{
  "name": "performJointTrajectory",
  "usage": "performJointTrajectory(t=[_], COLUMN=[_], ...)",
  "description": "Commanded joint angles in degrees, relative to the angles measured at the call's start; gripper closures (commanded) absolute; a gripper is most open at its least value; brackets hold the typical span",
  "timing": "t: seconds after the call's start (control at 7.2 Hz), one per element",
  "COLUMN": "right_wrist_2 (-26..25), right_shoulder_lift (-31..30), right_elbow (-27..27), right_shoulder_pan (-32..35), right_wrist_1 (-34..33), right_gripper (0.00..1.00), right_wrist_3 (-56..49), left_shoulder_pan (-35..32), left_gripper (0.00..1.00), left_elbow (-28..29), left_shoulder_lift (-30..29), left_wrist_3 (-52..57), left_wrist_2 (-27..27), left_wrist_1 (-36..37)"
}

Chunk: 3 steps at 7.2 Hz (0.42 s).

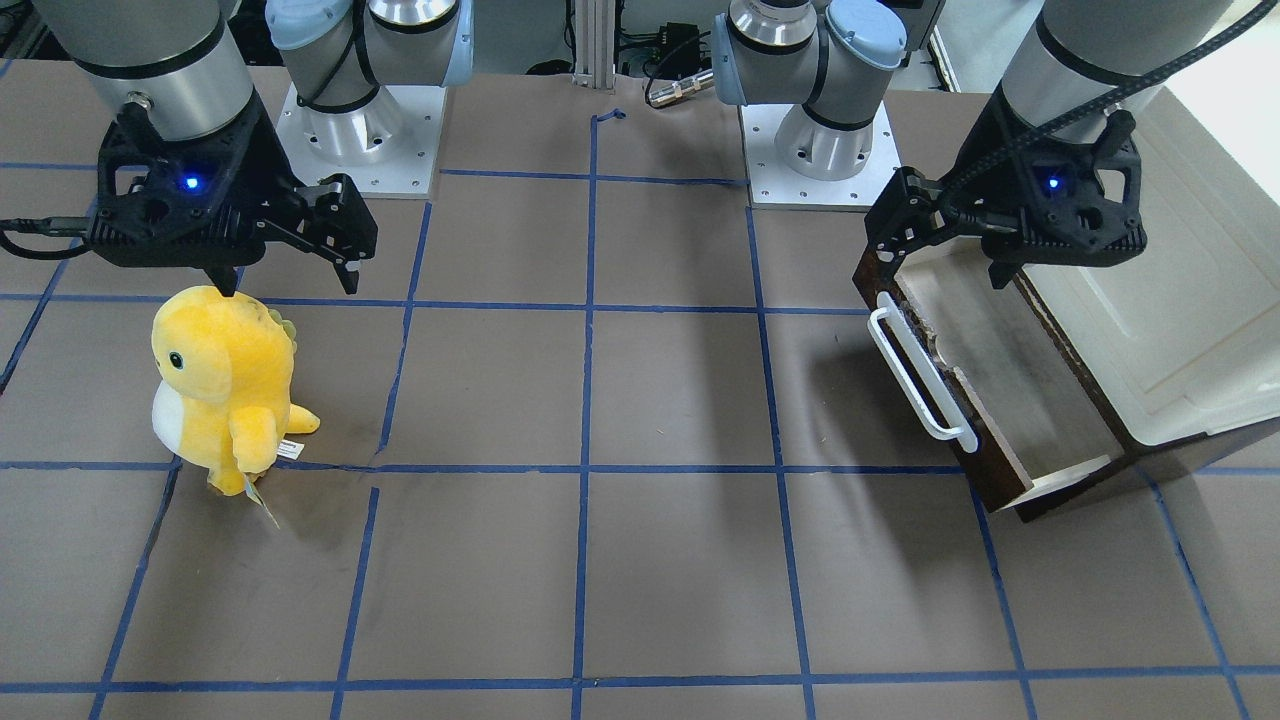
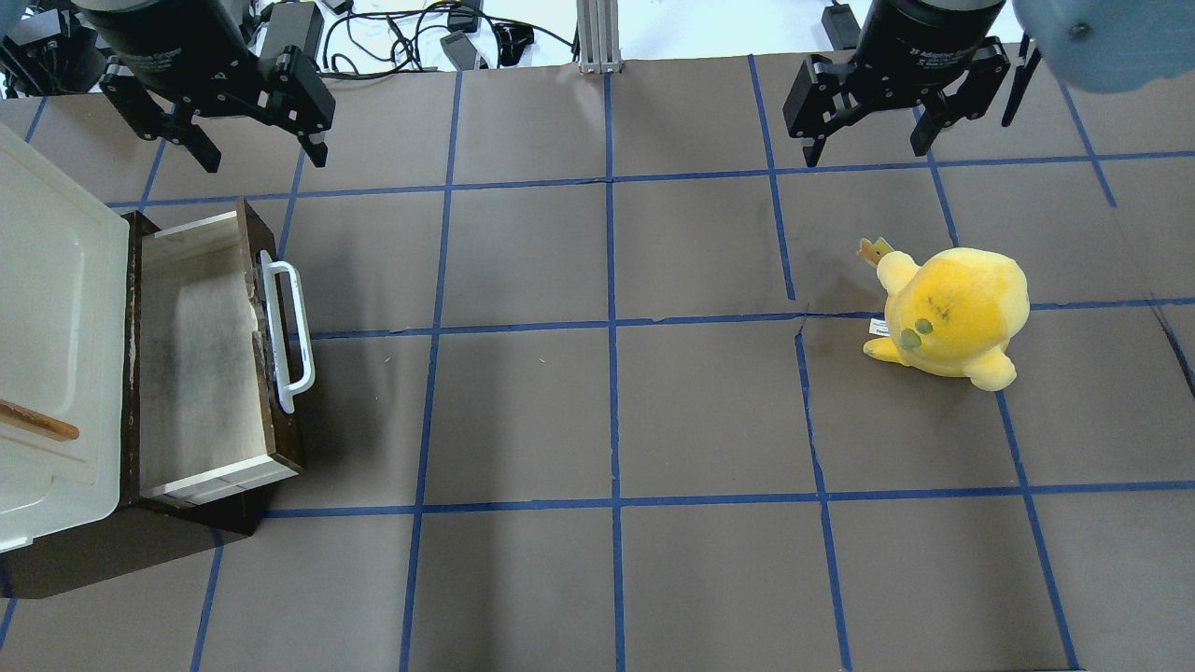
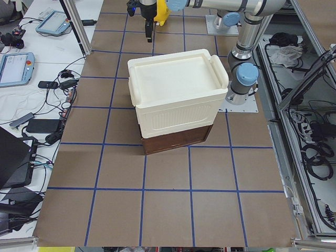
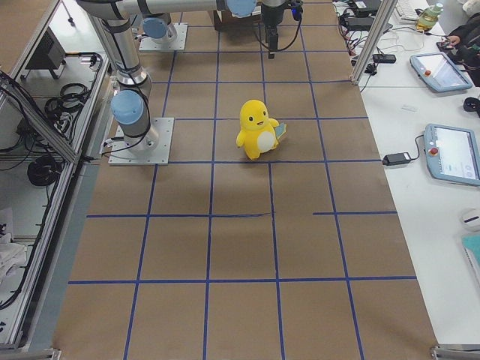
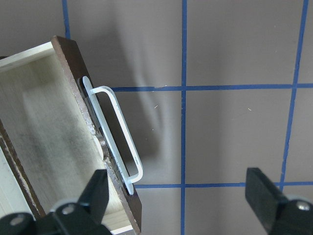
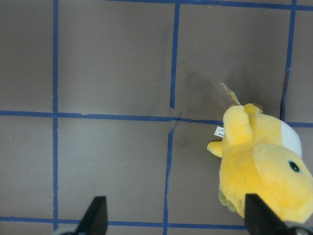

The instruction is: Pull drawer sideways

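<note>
The drawer (image 2: pixel 196 364), at the table's (image 2: pixel 607 420) 9 o'clock, stands out from under the cream-white box (image 2: pixel 56 327), showing only its smudged pale floor, while the left gripper (image 2: pixel 266 161) at its 12 o'clock and the right gripper (image 2: pixel 864 154) hang spread, unladen.

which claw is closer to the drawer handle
Left. Left claw hangs over one end of the drawer, by its handle; right claw is across the table, near the plush toy.
</note>
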Motion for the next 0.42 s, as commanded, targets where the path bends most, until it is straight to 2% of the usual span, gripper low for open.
performJointTrajectory(t=[0.0, 0.28], right_wrist_2=[0.0, 0.0], right_shoulder_lift=[0.0, 0.0], right_elbow=[0.0, 0.0], right_shoulder_pan=[0.0, 0.0], right_wrist_1=[0.0, 0.0], right_gripper=[0.0, 0.0], right_wrist_3=[0.0, 0.0], left_shoulder_pan=[0.0, -0.1], left_gripper=[0.0, 0.0], left_elbow=[-0.6, -0.7], left_shoulder_lift=[0.4, 0.4], left_wrist_3=[0.7, 0.7], left_wrist_2=[-0.1, -0.2], left_wrist_1=[0.9, 1.1])
